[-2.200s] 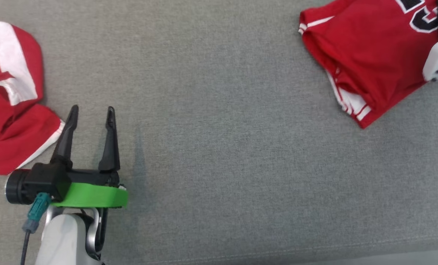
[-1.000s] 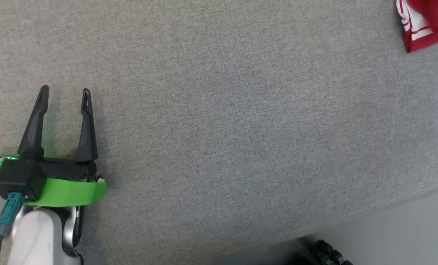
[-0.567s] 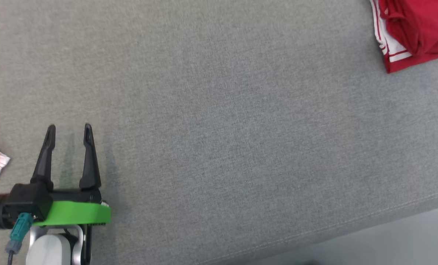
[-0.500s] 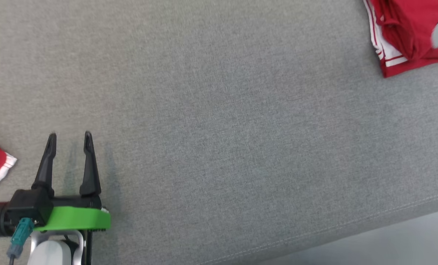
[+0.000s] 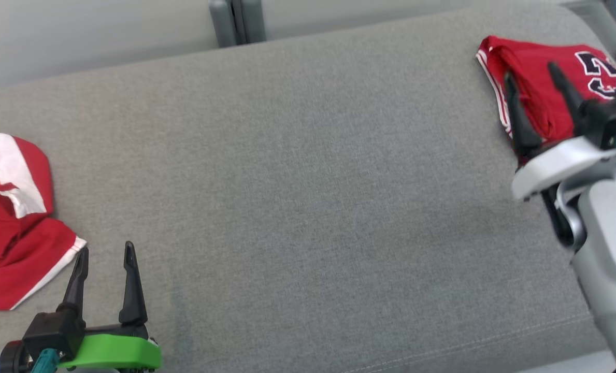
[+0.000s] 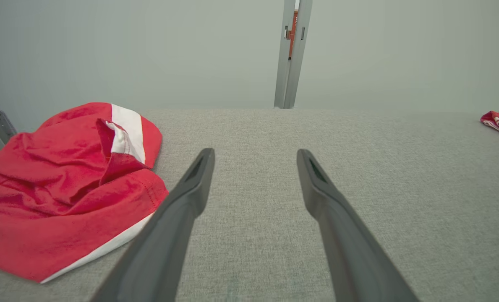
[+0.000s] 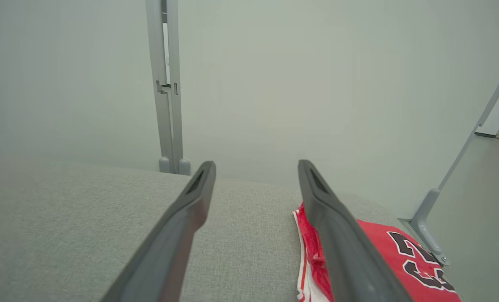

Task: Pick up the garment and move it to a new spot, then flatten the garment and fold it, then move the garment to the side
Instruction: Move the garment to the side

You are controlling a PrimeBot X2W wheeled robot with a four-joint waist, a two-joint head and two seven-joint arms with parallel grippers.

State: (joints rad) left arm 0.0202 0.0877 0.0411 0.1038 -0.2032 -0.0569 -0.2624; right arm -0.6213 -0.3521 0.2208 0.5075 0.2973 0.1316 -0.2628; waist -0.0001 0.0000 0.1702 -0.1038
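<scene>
Left tool point(image 5: 105, 247) and right tool point(image 5: 530, 71) spread, garment point(image 5: 12, 248) at left edge, jersey point(image 5: 525, 54) right, cushion point(image 5: 308, 181) between

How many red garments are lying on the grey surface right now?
2: a crumpled red-and-white garment at the left edge, a folded numbered jersey at the far right.

Background. A broad worktop point(image 5: 308, 197) covered in grey woven fabric, with a stitched seam point(image 5: 442, 346) along its near edge and a rounded far edge. Behind it stands a plain, pale grey-green wall point(image 5: 80, 31), divided by a vertical grey metal post point(image 5: 235, 20). At the right end, a slanted grey metal strut point(image 7: 463, 176) rises from a bolted foot. The light is soft and even, and shadows are faint.
</scene>
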